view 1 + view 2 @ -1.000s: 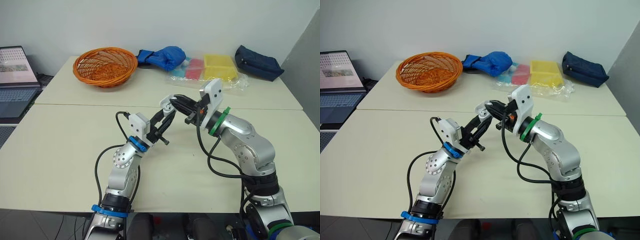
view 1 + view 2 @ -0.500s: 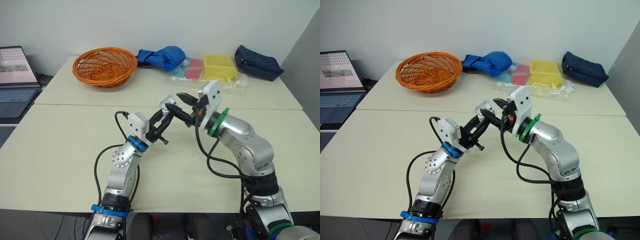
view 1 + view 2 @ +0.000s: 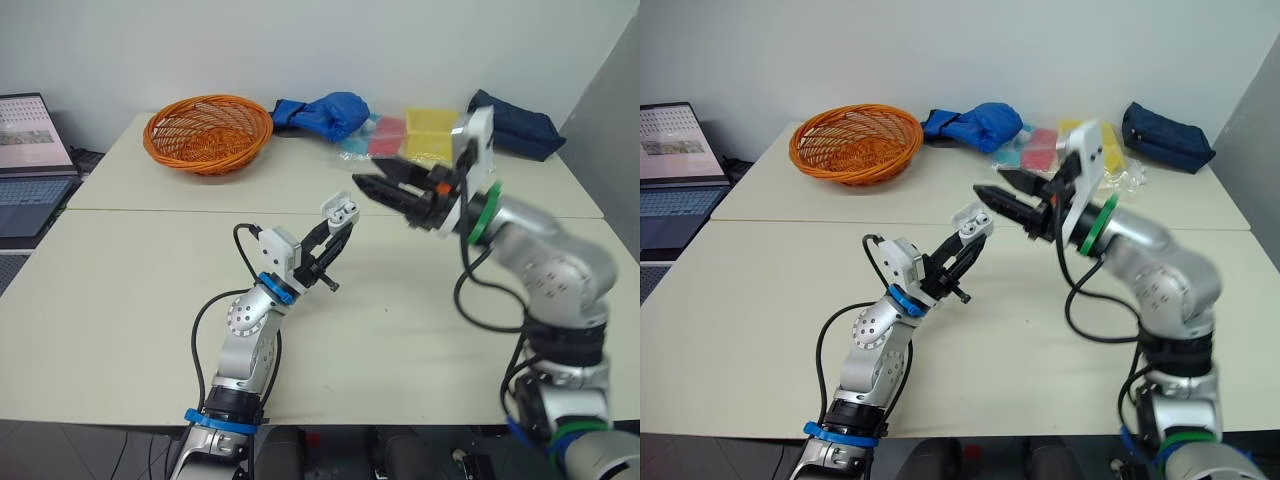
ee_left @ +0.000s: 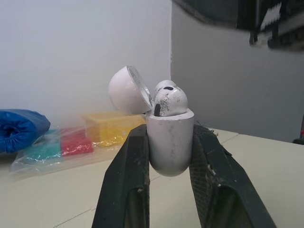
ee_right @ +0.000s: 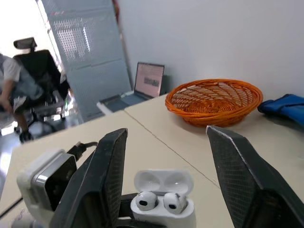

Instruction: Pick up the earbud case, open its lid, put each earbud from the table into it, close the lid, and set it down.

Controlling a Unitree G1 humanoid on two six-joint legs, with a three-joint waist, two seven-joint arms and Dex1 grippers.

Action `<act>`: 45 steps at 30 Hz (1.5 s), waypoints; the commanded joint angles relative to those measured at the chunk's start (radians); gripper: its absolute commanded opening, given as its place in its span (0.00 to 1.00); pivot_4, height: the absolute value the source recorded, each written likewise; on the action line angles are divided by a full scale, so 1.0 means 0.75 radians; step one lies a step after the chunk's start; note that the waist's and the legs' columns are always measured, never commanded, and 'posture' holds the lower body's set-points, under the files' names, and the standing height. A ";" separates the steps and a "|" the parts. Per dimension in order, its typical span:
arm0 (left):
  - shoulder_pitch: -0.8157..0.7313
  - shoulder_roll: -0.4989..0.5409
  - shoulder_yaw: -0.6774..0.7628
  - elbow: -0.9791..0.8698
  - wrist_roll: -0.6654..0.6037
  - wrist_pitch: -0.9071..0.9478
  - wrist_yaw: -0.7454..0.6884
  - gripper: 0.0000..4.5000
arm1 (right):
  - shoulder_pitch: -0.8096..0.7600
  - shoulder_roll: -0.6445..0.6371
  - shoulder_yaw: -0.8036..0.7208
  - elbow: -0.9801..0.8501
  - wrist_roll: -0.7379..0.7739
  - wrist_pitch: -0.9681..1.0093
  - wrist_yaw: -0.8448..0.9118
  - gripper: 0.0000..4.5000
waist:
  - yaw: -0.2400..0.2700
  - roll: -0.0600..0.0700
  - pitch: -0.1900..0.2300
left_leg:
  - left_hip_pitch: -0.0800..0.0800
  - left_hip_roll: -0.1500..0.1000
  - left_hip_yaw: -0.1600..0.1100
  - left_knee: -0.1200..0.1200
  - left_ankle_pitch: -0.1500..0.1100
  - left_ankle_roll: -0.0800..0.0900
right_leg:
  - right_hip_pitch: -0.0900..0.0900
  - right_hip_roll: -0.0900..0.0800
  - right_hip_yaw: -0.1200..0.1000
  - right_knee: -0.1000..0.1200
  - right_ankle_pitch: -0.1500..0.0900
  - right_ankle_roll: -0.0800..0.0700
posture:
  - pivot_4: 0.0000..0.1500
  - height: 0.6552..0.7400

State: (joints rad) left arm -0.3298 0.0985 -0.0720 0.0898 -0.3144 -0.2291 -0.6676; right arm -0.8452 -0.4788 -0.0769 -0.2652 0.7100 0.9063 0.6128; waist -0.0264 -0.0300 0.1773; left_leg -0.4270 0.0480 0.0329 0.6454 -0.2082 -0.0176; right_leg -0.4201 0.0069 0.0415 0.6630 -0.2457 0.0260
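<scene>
White glossy earbud case (image 4: 168, 142) stands upright above the table, clamped between the black fingers of the left gripper (image 3: 330, 243). The right gripper (image 3: 368, 186) hangs spread and empty, apart from the case. The case's rounded lid (image 5: 164, 182) is tipped back, and two white earbuds (image 5: 146, 201) sit in their wells. Closing comes next, I judge: press one right finger gently on the lid's dome so the case does not slip. Below lies the cream table (image 3: 120, 300). An orange wicker basket (image 3: 208, 130) and a navy pouch (image 3: 515, 125) sit at its back.
</scene>
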 commanded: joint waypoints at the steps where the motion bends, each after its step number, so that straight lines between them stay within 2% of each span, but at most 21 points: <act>1: -0.022 -0.006 0.000 -0.021 -0.025 -0.033 -0.027 0.17 | -0.067 -0.102 0.152 0.148 -0.157 -0.075 0.126 0.49 | 0.000 0.000 0.000 | 0.000 0.000 0.000 -0.001 0.000 0.000 | 0.000 0.000 0.000 0.000 0.000 0.000 | 1.00 1.00; 7: -0.019 -0.009 -0.014 -0.031 -0.028 -0.025 -0.068 0.17 | -0.197 -0.120 0.360 0.487 -0.404 -0.281 0.285 0.00 | -0.003 0.000 0.000 | -0.001 0.000 0.002 -0.001 0.000 0.000 | -0.001 0.000 0.002 0.000 0.001 -0.002 | 1.00 1.00; 12: -0.018 -0.007 -0.034 -0.040 -0.005 -0.034 -0.091 0.17 | -0.332 0.023 0.370 0.661 -0.484 -0.339 0.254 0.00 | -0.008 0.000 0.000 | -0.002 0.000 0.002 -0.001 0.000 0.000 | -0.003 0.001 0.002 0.000 0.002 -0.003 | 1.00 1.00; 16: -0.016 -0.013 -0.034 -0.043 -0.008 -0.025 -0.081 0.17 | -0.365 0.073 0.386 0.656 -0.480 -0.312 0.342 0.00 | -0.002 0.000 0.000 | -0.003 0.001 0.001 -0.001 0.000 0.000 | -0.003 0.001 0.000 0.000 0.002 -0.004 | 1.00 1.00; 25: -0.024 -0.012 -0.021 -0.040 0.002 -0.022 -0.052 0.17 | -0.286 -0.059 0.475 0.427 -0.503 -0.210 0.570 0.00 | 0.000 0.000 0.000 | -0.005 0.000 0.000 0.000 0.000 0.000 | -0.003 -0.001 -0.001 -0.001 0.002 -0.004 | 1.00 1.00; 35: -0.034 -0.015 -0.023 -0.034 0.002 -0.023 -0.042 0.17 | -0.212 -0.123 0.458 0.284 -0.550 -0.210 0.538 0.00 | -0.003 0.000 0.000 | -0.004 0.000 0.000 0.000 0.000 0.000 | -0.004 0.000 -0.001 0.000 0.002 -0.004 | 1.00 1.00; 37: -0.040 -0.016 -0.021 -0.028 0.004 -0.024 -0.038 0.17 | -0.179 -0.101 0.403 0.257 -0.554 -0.201 0.458 0.00 | -0.003 0.000 0.000 | -0.005 0.000 0.000 0.000 0.000 0.000 | -0.004 0.000 0.000 0.000 0.002 -0.004 | 1.00 1.00; 42: -0.052 0.007 -0.008 -0.025 -0.012 0.014 -0.048 0.17 | -0.106 -0.063 0.091 0.191 -0.404 -0.178 0.327 0.00 | -0.002 0.000 0.000 | -0.005 0.000 0.000 0.000 0.000 0.000 | -0.004 0.000 -0.001 0.001 0.002 -0.004 | 1.00 1.00; 45: -0.085 0.035 0.014 -0.039 -0.074 0.132 -0.059 0.17 | -0.030 -0.159 0.012 0.111 -0.345 -0.187 0.387 0.12 | 0.003 0.000 0.000 | -0.005 -0.001 -0.001 0.000 0.000 0.000 | -0.003 -0.001 -0.001 0.000 0.002 -0.003 | 1.00 1.00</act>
State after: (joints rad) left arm -0.3664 0.1206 -0.0772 0.0982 -0.3323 -0.1653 -0.7086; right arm -0.8822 -0.5689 -0.0088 -0.1196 0.4110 0.7737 0.8781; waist -0.0242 -0.0299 0.1774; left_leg -0.4306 0.0475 0.0327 0.6455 -0.2082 -0.0176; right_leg -0.4223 0.0064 0.0410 0.6623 -0.2443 0.0234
